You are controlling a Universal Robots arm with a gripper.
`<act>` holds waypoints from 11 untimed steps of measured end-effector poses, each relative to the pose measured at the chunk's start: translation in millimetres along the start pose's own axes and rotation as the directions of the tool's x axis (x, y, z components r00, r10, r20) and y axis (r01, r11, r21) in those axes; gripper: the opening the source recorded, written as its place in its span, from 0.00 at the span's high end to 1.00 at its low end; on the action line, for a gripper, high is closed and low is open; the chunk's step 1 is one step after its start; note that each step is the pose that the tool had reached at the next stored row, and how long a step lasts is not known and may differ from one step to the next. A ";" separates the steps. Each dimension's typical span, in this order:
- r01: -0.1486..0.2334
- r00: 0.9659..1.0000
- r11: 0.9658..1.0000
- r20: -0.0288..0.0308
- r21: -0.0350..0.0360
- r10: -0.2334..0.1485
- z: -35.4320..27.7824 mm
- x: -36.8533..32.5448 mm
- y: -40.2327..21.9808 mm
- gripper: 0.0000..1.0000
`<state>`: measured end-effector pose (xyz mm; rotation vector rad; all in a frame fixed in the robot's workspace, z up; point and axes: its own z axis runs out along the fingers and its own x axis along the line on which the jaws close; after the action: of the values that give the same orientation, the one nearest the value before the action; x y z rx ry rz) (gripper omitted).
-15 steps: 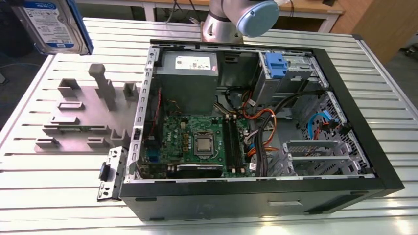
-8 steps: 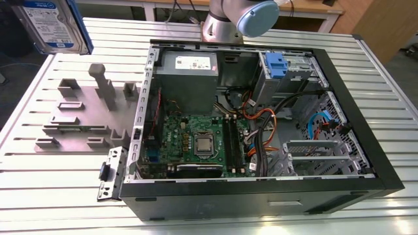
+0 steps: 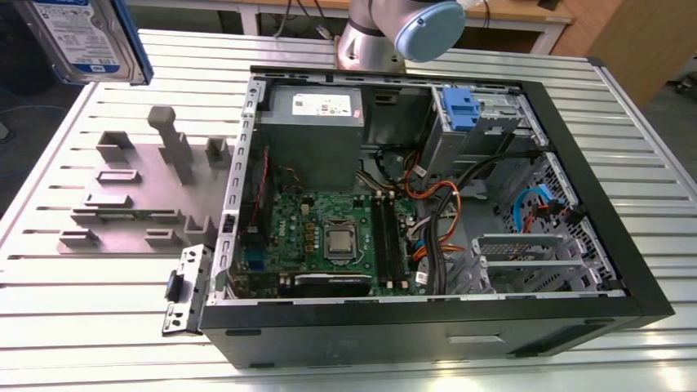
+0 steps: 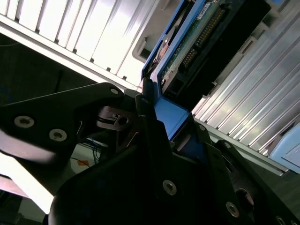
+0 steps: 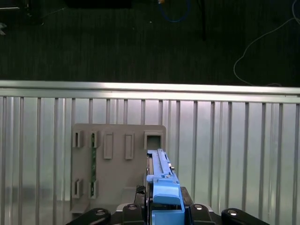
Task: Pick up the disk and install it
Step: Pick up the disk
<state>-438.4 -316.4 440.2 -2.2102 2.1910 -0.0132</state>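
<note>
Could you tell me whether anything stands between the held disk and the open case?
Nothing visible does: the end effector holds the disk aloft, the grey fixture lies below on the table, and the case is open.

The disk (image 3: pixel 82 37) is silver-grey with a white-and-blue label and blue side rails. The gripper (image 4: pixel 161 122) is black. The surface (image 3: pixel 109 314) is silver with ribbed stripes. The computer case (image 3: pixel 436 331) is black, its motherboard (image 3: pixel 326 229) green.
</note>
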 end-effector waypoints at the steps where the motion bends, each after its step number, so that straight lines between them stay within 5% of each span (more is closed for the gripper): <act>1: 0.000 1.000 1.000 0.000 0.000 0.000 -1.6 0.0 0.0 0.64; 11: 0.000 1.000 1.000 0.000 0.000 0.000 -16.7 -0.2 -0.4 0.64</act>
<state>-438.5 -316.4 456.9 -2.2102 2.1910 -0.0132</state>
